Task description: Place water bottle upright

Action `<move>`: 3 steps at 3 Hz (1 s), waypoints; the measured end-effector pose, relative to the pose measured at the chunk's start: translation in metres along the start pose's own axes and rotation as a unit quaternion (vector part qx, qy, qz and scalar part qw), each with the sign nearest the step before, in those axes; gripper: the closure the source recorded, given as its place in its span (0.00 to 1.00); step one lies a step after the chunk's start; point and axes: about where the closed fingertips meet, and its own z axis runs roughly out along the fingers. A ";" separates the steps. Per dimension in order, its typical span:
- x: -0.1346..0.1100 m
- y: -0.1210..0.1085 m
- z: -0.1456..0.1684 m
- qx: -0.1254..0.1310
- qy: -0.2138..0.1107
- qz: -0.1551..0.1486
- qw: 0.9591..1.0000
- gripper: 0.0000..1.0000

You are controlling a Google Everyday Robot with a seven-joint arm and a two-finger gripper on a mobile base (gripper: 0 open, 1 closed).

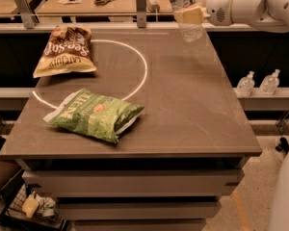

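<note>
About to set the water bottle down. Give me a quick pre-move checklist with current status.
1. Grip: gripper, at the table's far right corner, is closed around the water bottle. Ok.
2. Bottle orientation: roughly vertical in the gripper. Ok.
3. Cap end up: cap not visible. Cannot tell.
4. Landing spot: the table is bare below and in front of the bottle. Ok.
5. Neighbours: the brown chip bag and green chip bag lie well off to the left. Ok.
6. Edge margin: the bottle sits close to the far edge, so bringing it inward seems safer. Not ok.
</note>
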 end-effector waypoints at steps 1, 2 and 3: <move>0.003 -0.001 0.001 -0.011 -0.027 -0.005 1.000 1.00; 0.000 0.001 0.006 -0.025 -0.046 -0.015 0.999 1.00; -0.003 0.004 0.016 -0.041 -0.057 -0.022 0.997 1.00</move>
